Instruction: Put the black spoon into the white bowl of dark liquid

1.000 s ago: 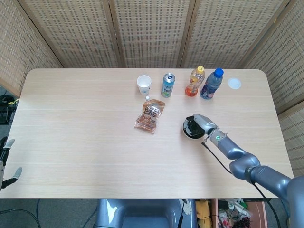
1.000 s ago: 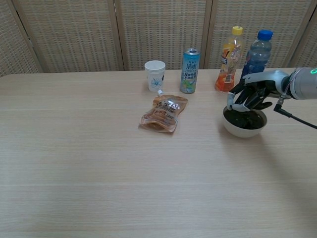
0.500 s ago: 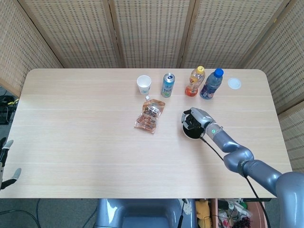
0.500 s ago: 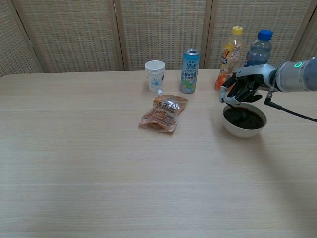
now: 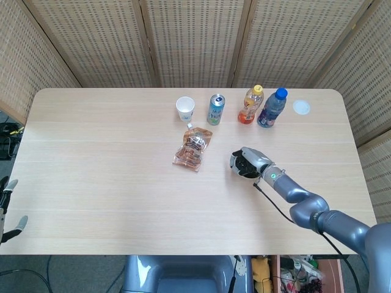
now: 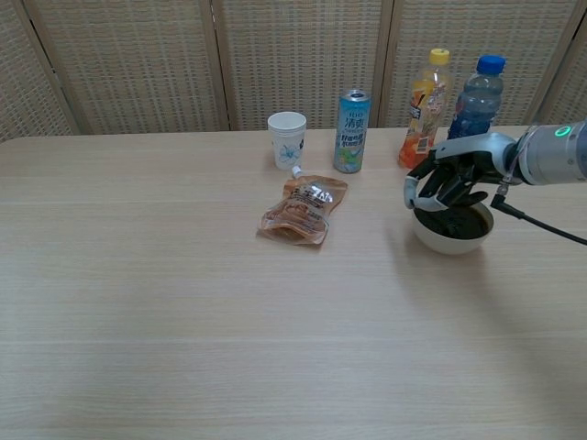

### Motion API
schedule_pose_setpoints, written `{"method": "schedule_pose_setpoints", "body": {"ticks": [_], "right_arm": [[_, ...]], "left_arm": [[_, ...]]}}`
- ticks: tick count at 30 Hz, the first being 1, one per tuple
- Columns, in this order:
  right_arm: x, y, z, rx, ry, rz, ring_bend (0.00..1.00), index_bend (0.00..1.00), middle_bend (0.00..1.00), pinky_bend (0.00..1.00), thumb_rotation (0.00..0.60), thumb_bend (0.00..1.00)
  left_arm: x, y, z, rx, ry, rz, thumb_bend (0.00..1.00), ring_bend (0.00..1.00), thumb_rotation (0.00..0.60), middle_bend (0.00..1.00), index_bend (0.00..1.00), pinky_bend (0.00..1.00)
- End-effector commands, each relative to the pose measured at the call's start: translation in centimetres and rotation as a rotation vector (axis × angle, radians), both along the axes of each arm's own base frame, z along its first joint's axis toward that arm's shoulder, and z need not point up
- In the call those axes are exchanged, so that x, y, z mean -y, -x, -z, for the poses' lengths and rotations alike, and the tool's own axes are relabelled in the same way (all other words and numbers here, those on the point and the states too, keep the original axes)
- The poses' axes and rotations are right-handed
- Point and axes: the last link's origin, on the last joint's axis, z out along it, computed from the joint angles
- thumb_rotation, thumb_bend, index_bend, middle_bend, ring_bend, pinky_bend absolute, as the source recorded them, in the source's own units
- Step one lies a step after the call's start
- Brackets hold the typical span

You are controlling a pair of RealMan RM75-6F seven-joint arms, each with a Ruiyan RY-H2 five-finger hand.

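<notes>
Shows the right hand (image 6: pixel 449 183) back down over the far-left rim of the white bowl (image 6: pixel 454 240), after hanging higher and further toward the bottles half a second ago, and after sitting more squarely over the dark liquid (image 6: pixel 459 220) a second ago. Reads as a small lift and a return, not a withdrawal. Suggests the placing step is in progress or being retried, not finished.

Leaves the grip unsettled: dark fingers (image 6: pixel 438 188) curled downward above the liquid, but cannot tell whether closed on anything or merely bent. From the head view, only confirms the right hand (image 5: pixel 247 162) covering most of the bowl.

Cannot pick out the black spoon in either view. Black on black here, against fingers and liquid alike. Probably in the hand or already in the bowl beneath it, judging by nothing spoon-like lying on the counter (image 6: pixel 183 321), but says nothing certain about that. Gives no way, therefore, to tell which way the handle points or how the long axis lies.

Catches the left hand (image 5: pixel 9 207) at the frame edge beside the counter, well apart from the bowl, fingers apart with nothing seen in them.
</notes>
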Motion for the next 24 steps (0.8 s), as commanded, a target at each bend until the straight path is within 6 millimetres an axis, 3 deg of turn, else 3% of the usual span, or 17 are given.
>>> {"method": "schedule_pose_setpoints", "body": {"ticks": [1,7,16,24], "right_arm": [[-0.2,0.7,-0.3,-0.021,-0.003,0.006,0.90,0.77,0.85,0.98,0.600,0.80],[0.8,1.5,-0.6,-0.057,0.018,0.024,0.90,0.77,0.85,0.98,0.600,0.80],[2.7,0.8,-0.2,-0.064,0.054,0.028,0.90,0.77,0.85,0.98,0.600,0.80],[2.3,-0.3,0.6,-0.031,0.036,0.013,0.90,0.77,0.85,0.98,0.600,0.80]], "left_arm": [[-0.1,-0.1,0.0,0.000,0.001,0.001,0.33,0.00,0.600,0.00,0.00,0.00],[0.1,0.0,0.0,-0.001,-0.001,-0.010,0.33,0.00,0.600,0.00,0.00,0.00],[0.4,0.2,-0.1,-0.004,-0.010,-0.024,0.33,0.00,0.600,0.00,0.00,0.00],[0.5,0.3,0.0,0.000,-0.006,-0.026,0.33,0.00,0.600,0.00,0.00,0.00]]}}
